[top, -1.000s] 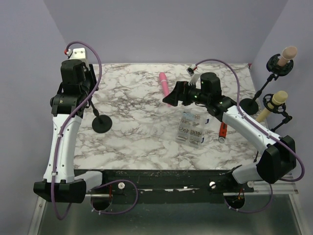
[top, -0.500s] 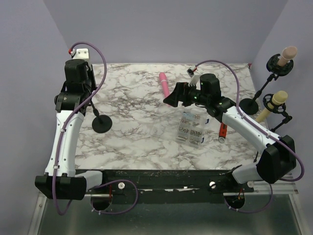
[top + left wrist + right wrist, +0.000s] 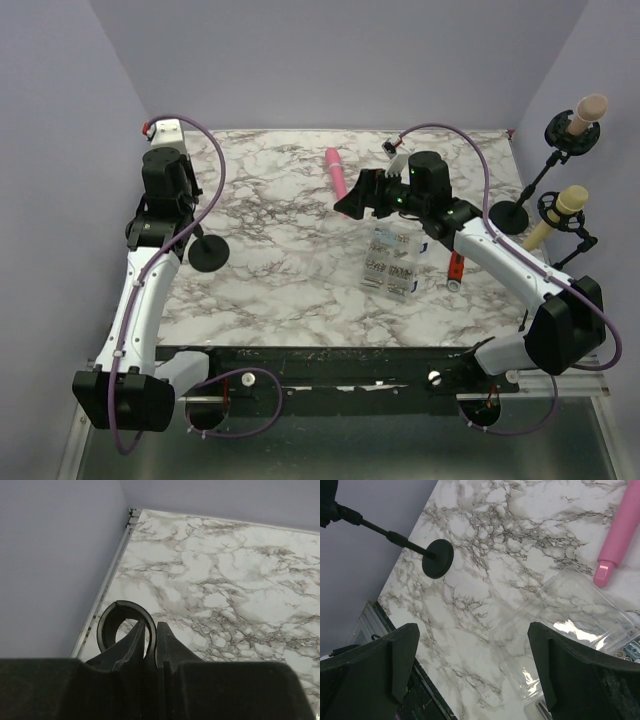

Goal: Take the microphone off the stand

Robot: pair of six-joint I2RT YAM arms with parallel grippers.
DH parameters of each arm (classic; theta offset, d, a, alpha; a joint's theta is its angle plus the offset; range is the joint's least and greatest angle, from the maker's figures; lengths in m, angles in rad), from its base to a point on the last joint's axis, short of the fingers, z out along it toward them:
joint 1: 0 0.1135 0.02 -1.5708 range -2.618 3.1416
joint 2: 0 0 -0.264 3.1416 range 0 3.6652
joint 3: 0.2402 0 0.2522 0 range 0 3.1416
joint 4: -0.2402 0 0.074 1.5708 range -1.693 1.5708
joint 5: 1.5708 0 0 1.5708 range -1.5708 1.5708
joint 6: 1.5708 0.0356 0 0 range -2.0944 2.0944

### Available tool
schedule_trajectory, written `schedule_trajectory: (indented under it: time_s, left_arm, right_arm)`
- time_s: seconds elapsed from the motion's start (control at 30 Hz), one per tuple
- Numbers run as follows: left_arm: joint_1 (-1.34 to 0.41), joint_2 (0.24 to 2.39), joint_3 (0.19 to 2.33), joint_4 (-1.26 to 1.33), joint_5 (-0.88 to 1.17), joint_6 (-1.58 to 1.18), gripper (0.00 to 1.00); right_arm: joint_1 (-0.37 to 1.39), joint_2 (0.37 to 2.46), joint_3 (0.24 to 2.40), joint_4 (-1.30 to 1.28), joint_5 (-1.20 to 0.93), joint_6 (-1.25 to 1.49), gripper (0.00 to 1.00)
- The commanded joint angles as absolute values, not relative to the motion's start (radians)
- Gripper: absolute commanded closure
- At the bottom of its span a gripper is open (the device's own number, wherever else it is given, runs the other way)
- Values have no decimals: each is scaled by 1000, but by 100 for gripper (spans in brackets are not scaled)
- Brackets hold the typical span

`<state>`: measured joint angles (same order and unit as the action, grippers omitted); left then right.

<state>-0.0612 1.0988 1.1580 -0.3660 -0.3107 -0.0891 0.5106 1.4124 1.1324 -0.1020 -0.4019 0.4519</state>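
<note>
The left hand is pinched shut on the wall of the clip ring, its fingers nearly meeting. The ring is empty, and the grip looks meant to steady the stand at its head; its round base sits on the worktop and its rod leans up towards the hand.

The pink microphone lies flat on the worktop towards the far side, well apart from the stand, so the removal itself seems done. The right hand hangs spread wide and holds nothing; it is just beside the microphone's near end and above the far end of the clear organiser box.

The stand is close to the left edge and the wall, with little room to swing that way; bare marble lies open between it and the microphone. The right side is fuller, with the box and a small red object; two further microphones sit in their own stands at the right edge.
</note>
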Motion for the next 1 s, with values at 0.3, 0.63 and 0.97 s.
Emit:
schedule_trajectory:
  time_s: [0.3,0.63,0.97]
  left_arm:
    - [-68,1212,1033,-537,-295,-189,86]
    - [-68,1183,1182,-617,-262,-194,46]
    - [-68,1059,1398,-606,-5,-220,1]
  right_arm:
    - [517,1412,1117,-85,-370,438,0]
    - [518,1431,1123,-100,-353,426,0]
    - [518,1484,1145,-136,-367,434,0]
